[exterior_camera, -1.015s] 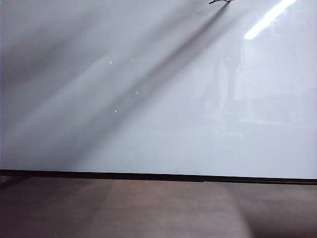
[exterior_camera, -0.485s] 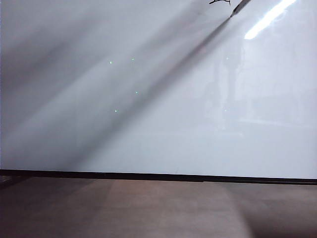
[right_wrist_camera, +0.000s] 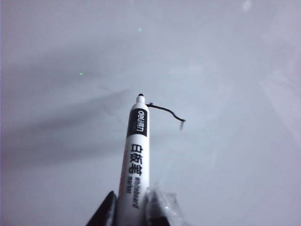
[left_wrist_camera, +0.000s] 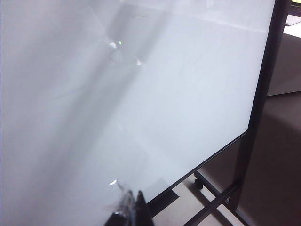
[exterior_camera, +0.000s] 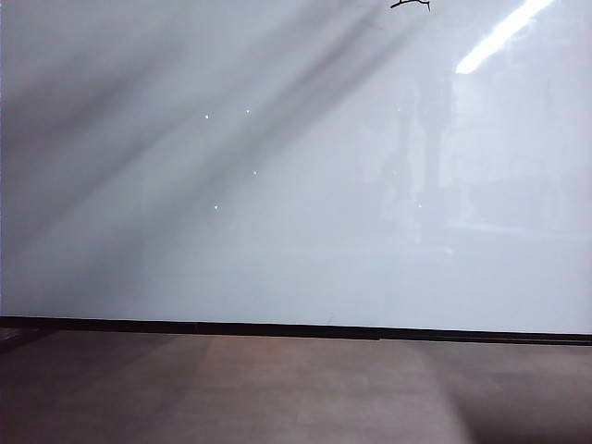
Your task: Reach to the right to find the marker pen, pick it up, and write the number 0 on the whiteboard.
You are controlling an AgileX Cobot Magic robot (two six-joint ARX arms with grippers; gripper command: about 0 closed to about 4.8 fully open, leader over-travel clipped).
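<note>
- Exterior view: half a second ago the marker's dark tip and barrel poked in at the top edge just right of the black stroke; now it has left the picture, and a second soft shadow band runs beside the first, slanting up toward that stroke.
- Exterior view: the whiteboard point(exterior_camera: 296, 231) fills nearly the whole picture, its thin black lower edge above a brown-grey floor point(exterior_camera: 296, 388). Only a short wobbly piece of the number 0 point(exterior_camera: 411, 5) shows, at the very top edge, right of the middle. Neither gripper nor arm is seen here.
- Left wrist view: the left gripper point(left_wrist_camera: 134, 209) shows only as dark fingertips close to the board face, near its lower corner; whether the jaws stand apart or closed I cannot tell, and nothing is seen in them. The board's black stand frame point(left_wrist_camera: 263, 94) runs along its side edge.
- Right wrist view: the right gripper point(right_wrist_camera: 129, 209) is clamped narrowly on the marker pen point(right_wrist_camera: 134, 155), fingers on either side of the white barrel's rear part. The pen points away from the wrist at the board, its dark tip at the end of a thin black curved stroke.
</note>
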